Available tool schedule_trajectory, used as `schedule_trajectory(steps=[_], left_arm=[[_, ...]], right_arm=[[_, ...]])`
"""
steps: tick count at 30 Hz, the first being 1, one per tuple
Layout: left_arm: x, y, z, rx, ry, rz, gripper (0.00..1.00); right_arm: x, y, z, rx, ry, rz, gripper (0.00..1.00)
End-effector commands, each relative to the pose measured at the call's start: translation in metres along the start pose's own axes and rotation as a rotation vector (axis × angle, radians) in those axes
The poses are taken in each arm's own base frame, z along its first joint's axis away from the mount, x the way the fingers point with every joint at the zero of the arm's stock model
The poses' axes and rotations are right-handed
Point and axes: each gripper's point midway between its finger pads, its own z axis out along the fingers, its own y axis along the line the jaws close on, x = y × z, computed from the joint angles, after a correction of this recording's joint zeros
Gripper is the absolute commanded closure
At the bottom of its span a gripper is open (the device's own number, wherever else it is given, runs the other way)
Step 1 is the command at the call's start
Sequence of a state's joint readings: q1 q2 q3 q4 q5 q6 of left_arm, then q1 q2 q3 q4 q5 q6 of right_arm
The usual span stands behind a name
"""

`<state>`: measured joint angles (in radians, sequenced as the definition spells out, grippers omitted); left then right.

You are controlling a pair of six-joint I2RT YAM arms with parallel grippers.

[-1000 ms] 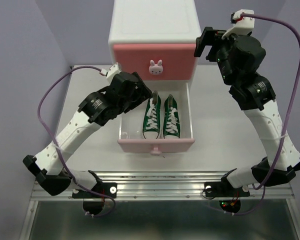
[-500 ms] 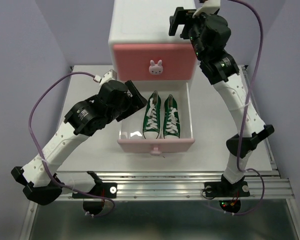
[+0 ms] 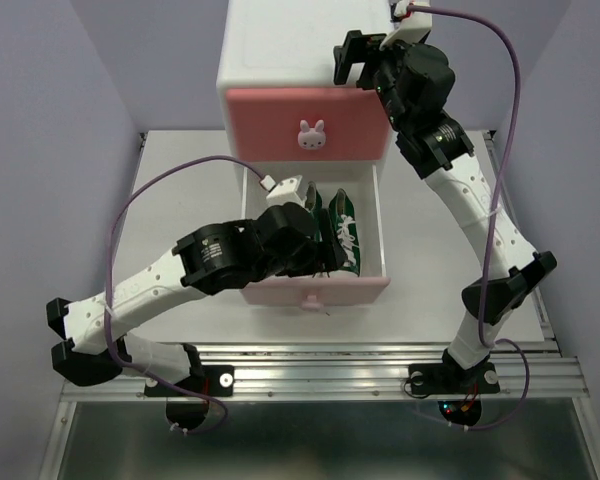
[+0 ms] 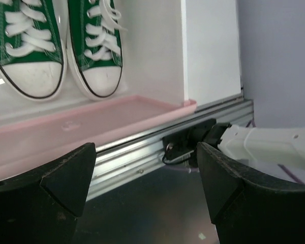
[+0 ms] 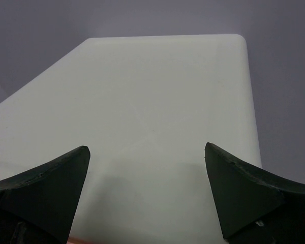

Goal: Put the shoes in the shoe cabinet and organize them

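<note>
The white shoe cabinet [image 3: 300, 45] stands at the back, its upper pink drawer [image 3: 270, 120] shut. The lower drawer [image 3: 365, 285] is pulled out and holds the pair of green shoes [image 3: 345, 235], also in the left wrist view [image 4: 99, 56], toes toward the drawer front. My left gripper [image 3: 320, 262] hovers over the drawer, hiding the left shoe from above; it is open and empty [image 4: 145, 203]. My right gripper [image 3: 346, 60] is open and empty just above the cabinet's top [image 5: 152, 101].
The drawer's pale pink front rim [image 4: 91, 119] lies just beyond my left fingers. Past it run the aluminium rail [image 4: 157, 147] at the table's near edge and the right arm's base [image 4: 274, 145]. Grey walls close in on both sides.
My left arm swung from the drawer's left side to over the drawer, covering the left green shoe. My right arm moved from the cabinet's right side to above its top.
</note>
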<state>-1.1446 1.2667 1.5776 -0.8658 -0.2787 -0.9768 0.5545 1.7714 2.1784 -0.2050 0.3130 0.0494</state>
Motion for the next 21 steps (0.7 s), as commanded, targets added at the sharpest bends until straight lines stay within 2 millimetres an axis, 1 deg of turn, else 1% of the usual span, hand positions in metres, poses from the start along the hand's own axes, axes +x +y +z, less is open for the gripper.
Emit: schedule_trajectory(steps=[1, 2, 4, 5, 6, 8, 9, 10, 11, 13, 14, 15, 16, 17, 18, 19, 20, 21], left_arm=[[0.008, -0.009, -0.019, -0.022, -0.028, 0.024, 0.1], [0.018, -0.012, -0.021, -0.042, -0.012, 0.034, 0.1], [0.021, -0.013, -0.027, -0.064, -0.016, 0.062, 0.1], [0.027, -0.017, -0.031, -0.058, -0.004, 0.088, 0.1], [0.033, -0.021, -0.032, -0.046, 0.01, 0.105, 0.1], [0.053, -0.018, -0.028, -0.062, 0.053, 0.131, 0.1], [0.067, -0.014, -0.027, -0.076, 0.08, 0.139, 0.1], [0.086, 0.004, -0.016, -0.138, 0.112, 0.129, 0.1], [0.096, 0.014, -0.012, -0.167, 0.13, 0.121, 0.1], [0.11, 0.034, -0.01, -0.204, 0.154, 0.082, 0.1], [0.123, 0.055, -0.003, -0.264, 0.165, 0.041, 0.1], [0.123, 0.062, -0.007, -0.263, 0.163, -0.001, 0.1], [0.131, 0.076, -0.004, -0.296, 0.168, -0.011, 0.1], [0.133, 0.08, -0.006, -0.3, 0.161, -0.073, 0.1], [0.136, 0.083, -0.006, -0.305, 0.161, -0.089, 0.1], [0.139, 0.088, -0.003, -0.317, 0.16, -0.096, 0.1], [0.146, 0.096, 0.002, -0.352, 0.159, -0.096, 0.1], [0.15, 0.1, 0.006, -0.375, 0.153, -0.089, 0.1]], right_arm=[[0.043, -0.007, -0.002, 0.035, 0.117, 0.002, 0.0], [0.05, -0.007, -0.003, 0.037, 0.132, -0.001, 0.0], [0.055, -0.008, -0.004, 0.04, 0.144, -0.003, 0.0], [0.061, -0.009, -0.006, 0.043, 0.157, -0.004, 0.0], [0.061, -0.01, -0.007, 0.045, 0.16, -0.005, 0.0], [0.066, -0.011, -0.009, 0.046, 0.171, -0.011, 0.0], [0.067, -0.012, -0.01, 0.046, 0.174, -0.013, 0.0], [0.069, -0.013, -0.01, 0.047, 0.179, -0.023, 0.0], [0.07, -0.015, -0.011, 0.058, 0.18, -0.028, 0.0], [0.074, -0.017, -0.014, 0.065, 0.19, -0.033, 0.0], [0.075, -0.017, -0.014, 0.06, 0.193, -0.038, 0.0], [0.074, -0.016, -0.016, 0.054, 0.193, -0.037, 0.0], [0.079, -0.016, -0.017, 0.052, 0.203, -0.037, 0.0], [0.08, -0.016, -0.018, 0.046, 0.207, -0.038, 0.0], [0.083, -0.017, -0.019, 0.05, 0.212, -0.04, 0.0], [0.083, -0.018, -0.02, 0.053, 0.213, -0.039, 0.0], [0.09, -0.02, -0.021, 0.062, 0.226, -0.045, 0.0], [0.094, -0.02, -0.021, 0.063, 0.235, -0.048, 0.0]])
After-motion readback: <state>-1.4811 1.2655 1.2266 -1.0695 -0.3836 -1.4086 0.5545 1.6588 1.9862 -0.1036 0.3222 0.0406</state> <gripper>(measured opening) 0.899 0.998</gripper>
